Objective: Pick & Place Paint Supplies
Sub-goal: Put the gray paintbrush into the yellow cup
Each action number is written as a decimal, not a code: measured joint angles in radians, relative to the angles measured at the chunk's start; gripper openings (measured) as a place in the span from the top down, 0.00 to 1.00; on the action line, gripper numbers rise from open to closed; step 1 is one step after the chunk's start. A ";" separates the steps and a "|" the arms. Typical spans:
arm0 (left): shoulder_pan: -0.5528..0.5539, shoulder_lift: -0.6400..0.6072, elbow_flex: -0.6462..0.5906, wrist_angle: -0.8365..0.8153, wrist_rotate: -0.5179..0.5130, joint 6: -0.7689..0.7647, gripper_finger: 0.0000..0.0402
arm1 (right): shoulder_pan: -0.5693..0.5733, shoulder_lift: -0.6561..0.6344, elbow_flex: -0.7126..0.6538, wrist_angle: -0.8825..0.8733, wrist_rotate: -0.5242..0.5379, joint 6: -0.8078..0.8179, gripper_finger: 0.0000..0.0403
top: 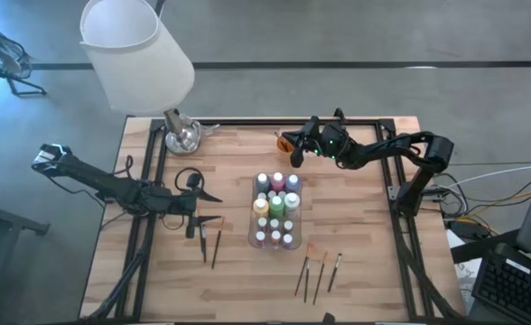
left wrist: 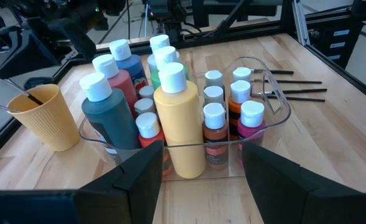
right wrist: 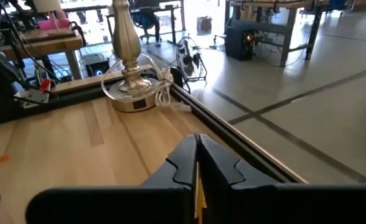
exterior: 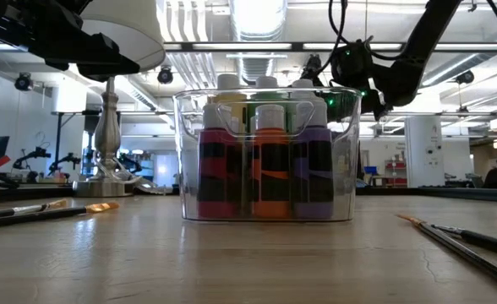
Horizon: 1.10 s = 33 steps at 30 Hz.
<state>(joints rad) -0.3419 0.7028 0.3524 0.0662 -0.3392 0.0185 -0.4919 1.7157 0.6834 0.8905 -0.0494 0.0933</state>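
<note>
The paint bottles [top: 275, 209] are packed in the clear tray [top: 253, 236] at the high view's centre. The left gripper [top: 213, 196], jaws parted and empty, is seen left of it. The right gripper [top: 294, 155] is clenched beside the largely hidden orange cup [top: 286, 142]; a thin yellowish sliver shows between its fingers [right wrist: 182, 163], too little to identify.

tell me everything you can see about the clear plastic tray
The clear plastic tray is a transparent, rectangular bin with rounded corners and cut-out handle grips in its end walls. It stands upright on the wooden table, near the middle, packed with upright paint bottles. Neither gripper touches it.
</note>
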 joint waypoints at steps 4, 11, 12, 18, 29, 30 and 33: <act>0.000 0.000 0.000 0.000 0.000 0.000 0.45 | 0.000 0.000 0.000 -0.022 0.000 0.000 0.98; 0.000 0.000 0.000 0.000 0.000 0.000 0.45 | -0.010 0.000 0.014 -0.102 0.000 0.004 0.96; 0.000 0.000 0.000 0.000 0.000 0.000 0.45 | -0.011 0.000 0.014 -0.103 0.000 0.005 0.95; 0.000 0.000 0.000 0.000 0.000 0.000 0.45 | -0.013 0.000 0.014 -0.103 0.000 0.007 0.85; 0.000 0.000 0.000 0.000 0.000 0.000 0.45 | -0.023 -0.026 0.033 -0.110 0.000 -0.026 0.65; 0.000 0.000 0.000 0.000 0.000 0.000 0.45 | -0.025 -0.035 0.039 -0.116 -0.001 -0.026 0.64; 0.000 0.000 0.000 0.000 0.000 0.000 0.45 | -0.028 -0.076 0.070 -0.185 -0.001 -0.027 0.61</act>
<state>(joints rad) -0.3420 0.7025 0.3525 0.0664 -0.3389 0.0184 -0.5196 1.6399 0.7535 0.7054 -0.0502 0.0665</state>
